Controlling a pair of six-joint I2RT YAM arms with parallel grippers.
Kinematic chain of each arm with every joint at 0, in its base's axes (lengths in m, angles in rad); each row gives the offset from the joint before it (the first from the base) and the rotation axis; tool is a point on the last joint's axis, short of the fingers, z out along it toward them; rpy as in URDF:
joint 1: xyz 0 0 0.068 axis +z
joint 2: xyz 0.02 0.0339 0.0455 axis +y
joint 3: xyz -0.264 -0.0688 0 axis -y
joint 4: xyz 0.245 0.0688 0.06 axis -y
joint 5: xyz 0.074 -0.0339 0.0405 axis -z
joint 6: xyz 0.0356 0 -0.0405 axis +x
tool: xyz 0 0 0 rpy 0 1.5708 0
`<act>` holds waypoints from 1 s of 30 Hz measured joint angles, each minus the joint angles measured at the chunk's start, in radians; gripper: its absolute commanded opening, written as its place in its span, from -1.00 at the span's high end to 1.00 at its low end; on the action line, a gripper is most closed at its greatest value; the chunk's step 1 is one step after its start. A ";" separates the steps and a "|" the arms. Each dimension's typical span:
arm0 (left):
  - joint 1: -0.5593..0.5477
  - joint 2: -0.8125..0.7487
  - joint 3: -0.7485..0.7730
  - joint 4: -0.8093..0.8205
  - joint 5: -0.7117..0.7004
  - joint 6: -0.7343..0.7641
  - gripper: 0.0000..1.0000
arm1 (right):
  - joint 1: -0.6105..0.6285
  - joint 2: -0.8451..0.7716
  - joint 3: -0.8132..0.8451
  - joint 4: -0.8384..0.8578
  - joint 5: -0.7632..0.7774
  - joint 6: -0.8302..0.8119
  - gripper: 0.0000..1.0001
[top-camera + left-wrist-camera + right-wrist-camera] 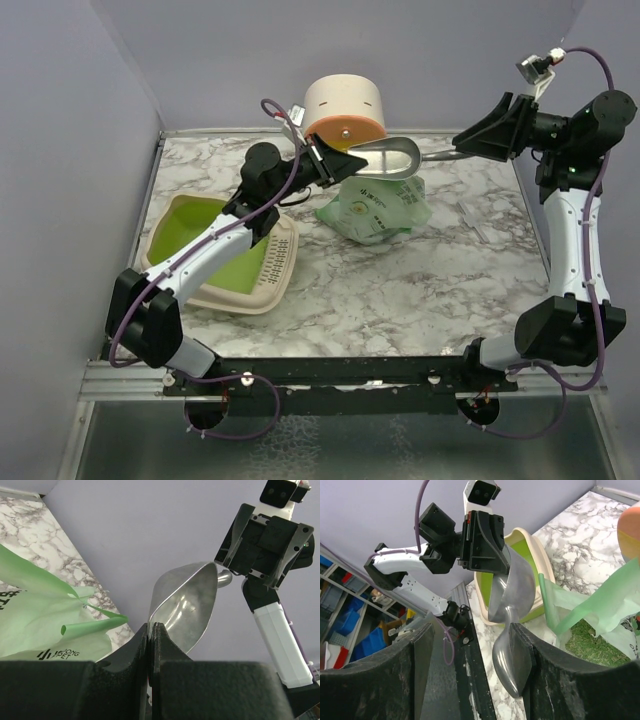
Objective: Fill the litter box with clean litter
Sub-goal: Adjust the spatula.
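Left tool [151, 630] pinched shut on the rim of the stiff, slick metal scoop [187, 605], the surer hold, right tool [474, 635] part open about its handle [511, 655]; soft green bag [375, 212], judged to hold loose litter, slumps mid-worktop [400, 290], litter box [262, 290] at left.

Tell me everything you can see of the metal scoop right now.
The scoop is shiny grey metal, a deep rounded bowl narrowing to a short handle; no litter shows inside. It hangs in the air over the green bag, roughly level, handle toward the right arm. The left gripper is shut on the bowl's rim; the handle lies between the right gripper's open fingers, contact unclear.
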 measured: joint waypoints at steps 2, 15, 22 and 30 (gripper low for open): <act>-0.008 0.010 0.009 -0.010 0.000 0.010 1.00 | 0.000 0.000 0.000 -0.013 -0.002 -0.015 -0.09; -0.026 0.047 0.072 -0.064 0.000 0.056 1.00 | 0.000 0.063 0.148 -0.568 0.006 -0.505 -0.34; -0.038 0.047 0.085 -0.072 0.000 0.063 1.00 | 0.001 0.131 0.274 -1.022 0.071 -0.885 -0.26; -0.039 0.073 0.106 -0.079 0.000 0.067 1.00 | 0.001 0.131 0.249 -1.206 0.114 -1.048 -0.17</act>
